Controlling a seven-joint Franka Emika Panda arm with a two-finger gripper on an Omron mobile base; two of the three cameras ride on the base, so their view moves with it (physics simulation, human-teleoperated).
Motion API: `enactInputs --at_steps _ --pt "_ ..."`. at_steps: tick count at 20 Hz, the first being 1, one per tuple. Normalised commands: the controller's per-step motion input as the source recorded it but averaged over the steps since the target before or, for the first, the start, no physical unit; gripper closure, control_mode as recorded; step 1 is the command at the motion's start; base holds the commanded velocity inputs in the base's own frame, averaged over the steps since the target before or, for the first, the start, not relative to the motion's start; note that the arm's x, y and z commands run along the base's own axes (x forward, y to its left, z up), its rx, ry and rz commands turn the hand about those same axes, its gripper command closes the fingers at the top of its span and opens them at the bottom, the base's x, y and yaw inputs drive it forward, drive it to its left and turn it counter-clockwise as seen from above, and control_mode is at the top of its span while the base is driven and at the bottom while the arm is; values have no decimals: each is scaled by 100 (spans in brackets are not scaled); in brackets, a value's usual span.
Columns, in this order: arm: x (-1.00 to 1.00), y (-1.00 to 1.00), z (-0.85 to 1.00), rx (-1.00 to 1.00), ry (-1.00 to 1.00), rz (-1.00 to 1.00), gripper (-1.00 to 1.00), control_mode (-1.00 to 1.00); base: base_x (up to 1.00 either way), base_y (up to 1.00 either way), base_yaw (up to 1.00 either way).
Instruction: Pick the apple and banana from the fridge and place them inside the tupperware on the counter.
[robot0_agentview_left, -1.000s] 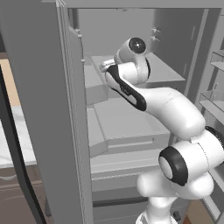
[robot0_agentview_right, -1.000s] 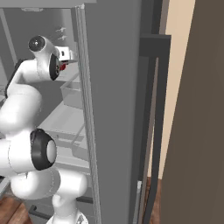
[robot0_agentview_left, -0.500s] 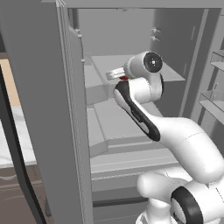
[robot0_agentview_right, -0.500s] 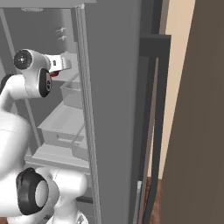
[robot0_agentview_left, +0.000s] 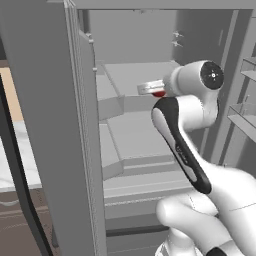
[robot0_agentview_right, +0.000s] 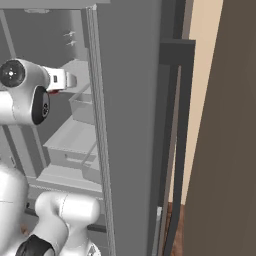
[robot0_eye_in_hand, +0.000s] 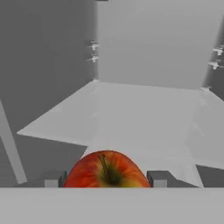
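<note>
Grey fridge walls frame the scene: nearest, the gripper has its jaws closed against both sides of the apple, now carried back from the bare shelf beyond, so the counter trip comes next.

Apple: glossy skin, red shading to orange-yellow around the stem pit; smooth. A small red patch of it also shows in the left base view.

Fridge: matt grey panels outside, no sheen. Inner shelf pale grey, smooth, plastic-looking, with a faint soft reflection.

Gripper: fingertips dark grey, matt, hard-looking.

Bench: white marble-patterned top, smooth; grey veining faint.

Cabinet: brown, wood-look face, flat and matt. Dark frame strip beside it, matt black.
</note>
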Motion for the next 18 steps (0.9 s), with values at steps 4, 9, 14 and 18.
enactInputs --at_steps 4,9,14,18 --pt "-100 -26 16 11 0 -1 100 -100 0 0 0" --pt "-87 -22 14 10 4 -4 100 -100 0 0 0" --pt "-81 -17 29 3 14 -7 100 -100 0 0 0" --pt "-80 -16 32 0 23 -7 100 -100 0 0 0"
